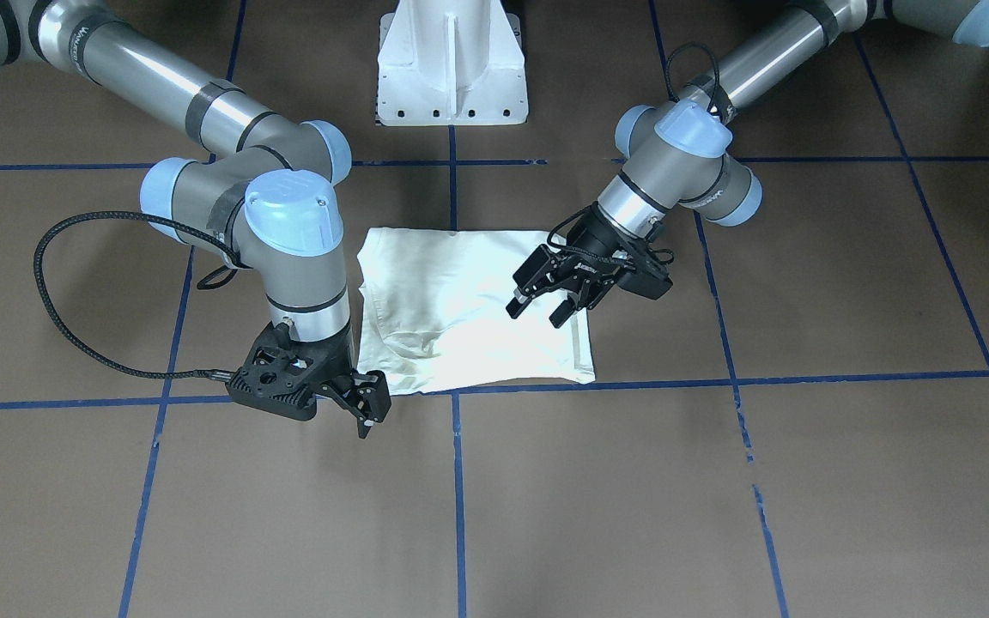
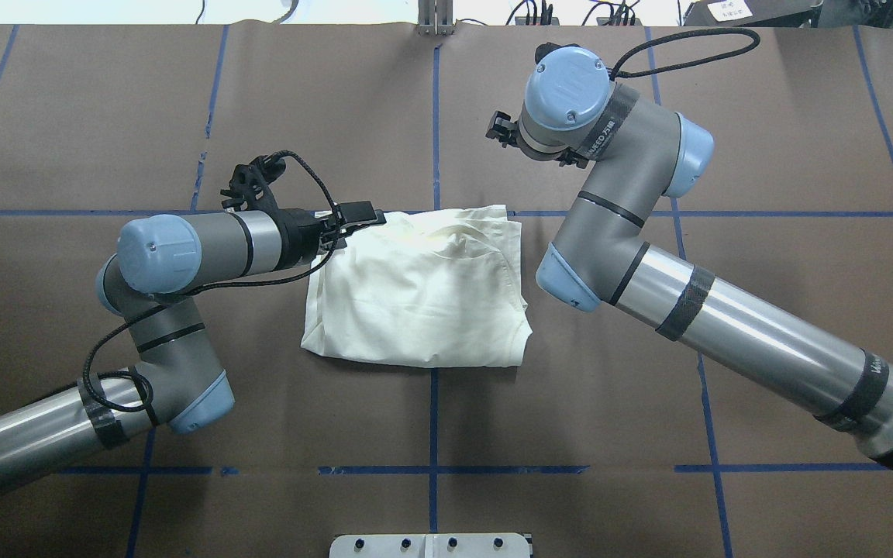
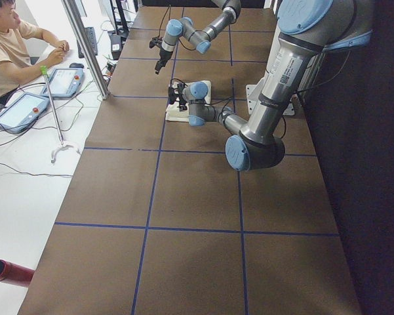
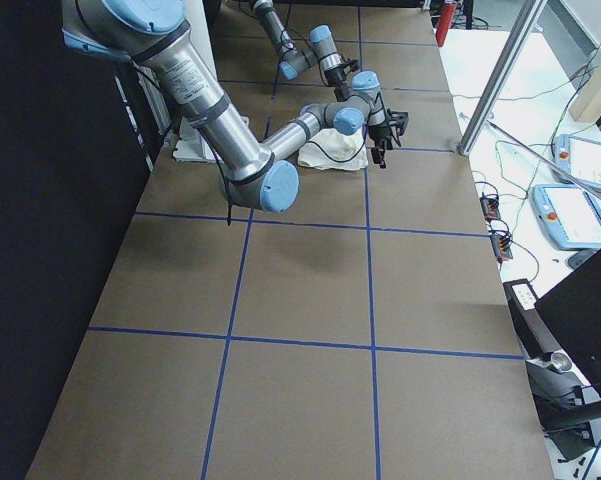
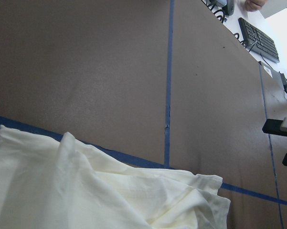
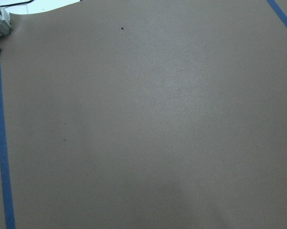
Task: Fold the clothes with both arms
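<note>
The clothes are one cream-white shirt (image 1: 460, 300) (image 2: 423, 294), folded into a rough square with its plain side up on the brown table. My left gripper (image 1: 539, 311) (image 2: 367, 218) hovers open over the shirt's edge on my left, and nothing is between its fingers. In the left wrist view the shirt's (image 5: 86, 191) rumpled far edge fills the bottom. My right gripper (image 1: 370, 410) (image 2: 502, 130) hangs just off the shirt's far corner on my right. It is open and holds no cloth. The right wrist view shows only bare table.
Blue tape lines (image 1: 458, 481) divide the table into squares. The white pedestal (image 1: 452, 64) stands at my base. Beside the table's far edge a person (image 3: 13, 46) sits at a desk with control tablets (image 3: 62, 82) and a metal post (image 3: 85, 46).
</note>
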Controlling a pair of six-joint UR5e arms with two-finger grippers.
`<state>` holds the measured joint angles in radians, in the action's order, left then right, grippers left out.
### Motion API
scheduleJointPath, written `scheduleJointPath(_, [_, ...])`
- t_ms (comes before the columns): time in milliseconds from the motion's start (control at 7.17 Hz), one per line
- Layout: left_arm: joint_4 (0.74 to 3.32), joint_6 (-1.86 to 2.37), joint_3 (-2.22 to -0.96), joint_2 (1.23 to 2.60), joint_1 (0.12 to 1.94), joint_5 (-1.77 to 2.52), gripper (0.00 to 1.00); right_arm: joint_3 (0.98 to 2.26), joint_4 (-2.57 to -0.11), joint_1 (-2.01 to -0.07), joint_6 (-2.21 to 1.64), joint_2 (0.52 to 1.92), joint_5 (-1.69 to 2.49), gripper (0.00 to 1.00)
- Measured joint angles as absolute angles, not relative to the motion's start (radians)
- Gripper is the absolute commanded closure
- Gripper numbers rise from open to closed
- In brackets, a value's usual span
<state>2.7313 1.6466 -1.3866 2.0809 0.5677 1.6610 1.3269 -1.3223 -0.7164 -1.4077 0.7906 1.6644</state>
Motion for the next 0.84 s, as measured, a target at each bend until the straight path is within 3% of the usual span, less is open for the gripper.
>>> scheduleJointPath(837, [2.844,1.653,-1.261,2.083,0.556,1.641,0.07,1.327,-1.322,-0.716,-1.407,0.791,1.664,0.0])
